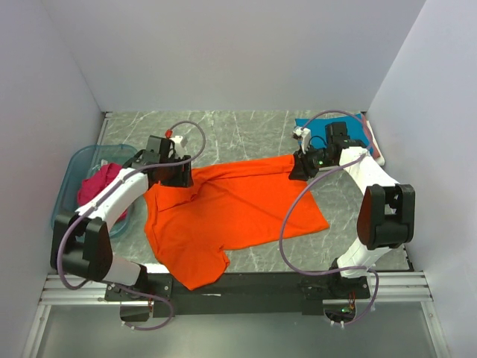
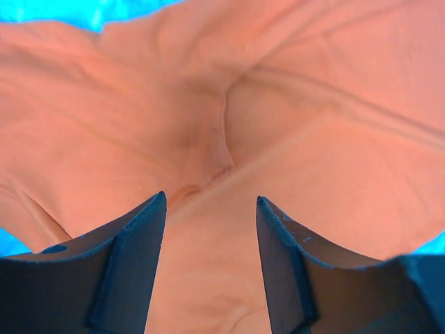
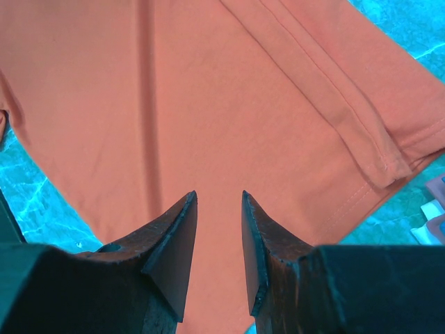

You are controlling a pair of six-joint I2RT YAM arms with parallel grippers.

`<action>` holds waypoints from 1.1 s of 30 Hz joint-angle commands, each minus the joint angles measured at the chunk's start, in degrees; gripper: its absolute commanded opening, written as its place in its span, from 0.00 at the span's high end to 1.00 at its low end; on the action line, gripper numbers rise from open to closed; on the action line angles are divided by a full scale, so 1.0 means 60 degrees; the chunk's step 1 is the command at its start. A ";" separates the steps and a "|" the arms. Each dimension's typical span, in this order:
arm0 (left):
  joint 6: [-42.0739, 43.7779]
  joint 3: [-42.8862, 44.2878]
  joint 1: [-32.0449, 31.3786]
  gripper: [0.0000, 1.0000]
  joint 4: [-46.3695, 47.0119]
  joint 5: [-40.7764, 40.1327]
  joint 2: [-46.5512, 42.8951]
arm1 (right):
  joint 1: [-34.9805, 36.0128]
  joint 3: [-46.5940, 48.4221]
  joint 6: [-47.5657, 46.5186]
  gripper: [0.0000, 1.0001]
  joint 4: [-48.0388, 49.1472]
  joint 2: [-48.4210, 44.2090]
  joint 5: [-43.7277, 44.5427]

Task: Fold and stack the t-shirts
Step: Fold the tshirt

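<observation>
A bright orange t-shirt (image 1: 231,212) lies spread on the marble table, a sleeve hanging towards the near edge. My left gripper (image 1: 179,175) is over its far left corner. In the left wrist view its jaws (image 2: 211,209) stand wide apart over wrinkled orange cloth (image 2: 229,104). My right gripper (image 1: 299,168) is over the shirt's far right corner. In the right wrist view its jaws (image 3: 219,202) stand narrowly apart above flat orange cloth (image 3: 208,90), the hem to the right. A magenta shirt (image 1: 100,186) lies in the tub. A teal blue shirt (image 1: 317,130) lies folded at the back right.
A translucent blue plastic tub (image 1: 74,168) stands at the left by the wall. A strip of pink and white cloth (image 1: 375,142) lies beside the teal shirt against the right wall. Grey walls close in three sides. The arm bases stand on the black rail (image 1: 246,287).
</observation>
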 commanded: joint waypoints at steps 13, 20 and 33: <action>-0.0002 0.1532 -0.0337 0.45 0.0697 0.0012 0.2286 | 0.1010 0.2717 -0.3312 0.58 -0.1693 0.1918 0.2112; 0.0935 0.1839 -0.0733 0.44 0.0668 -0.0370 0.2578 | 0.1172 0.3654 -0.5838 0.56 -0.2441 0.2696 0.2845; 0.1669 0.2733 -0.1217 0.52 0.1225 -0.1161 0.4115 | 0.1128 0.3583 -0.6470 0.56 -0.2164 0.2858 0.2655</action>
